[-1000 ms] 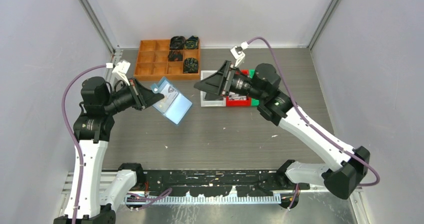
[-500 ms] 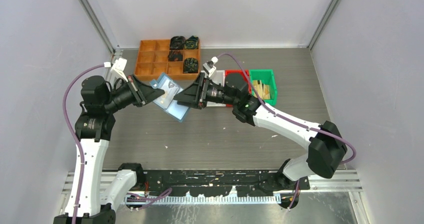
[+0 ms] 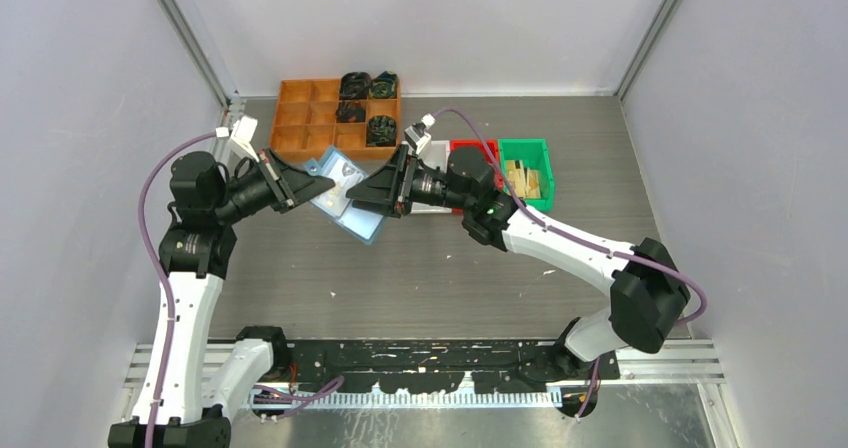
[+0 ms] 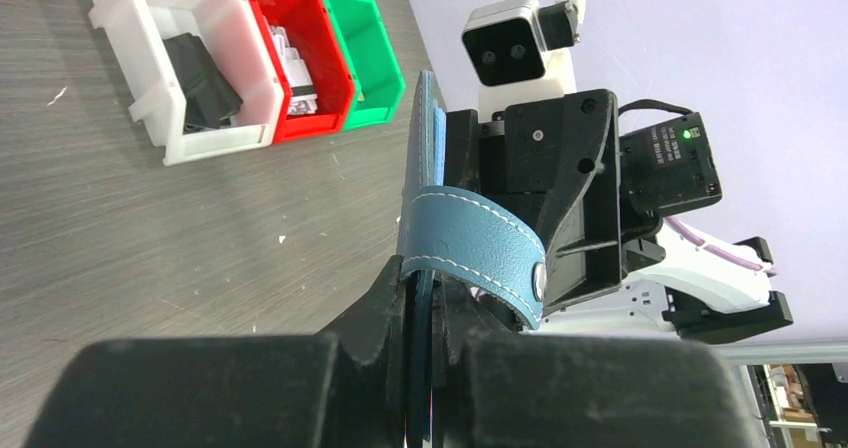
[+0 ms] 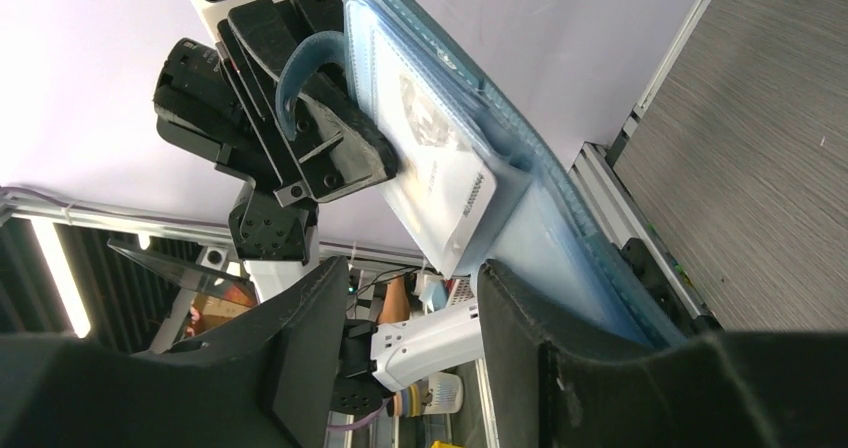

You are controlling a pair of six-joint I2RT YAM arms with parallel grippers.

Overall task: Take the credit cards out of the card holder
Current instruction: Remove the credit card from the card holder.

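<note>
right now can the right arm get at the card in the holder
Probably yes: the left fingers hold the holder up, its card facing the open right fingers with nothing between.

Card holder: soft blue leather-look, fine grain, matt, w/ white stitching. Tab loop same, plus small shiny metal snap. Inner pockets clear glossy plastic over a pale, smooth plastic card. Left gripper & right gripper: matt black hard plastic. Table: grey wood-grain, matt. Far-right bins: smooth, semi-gloss plastic. Far-left orange tray: matt.
</note>
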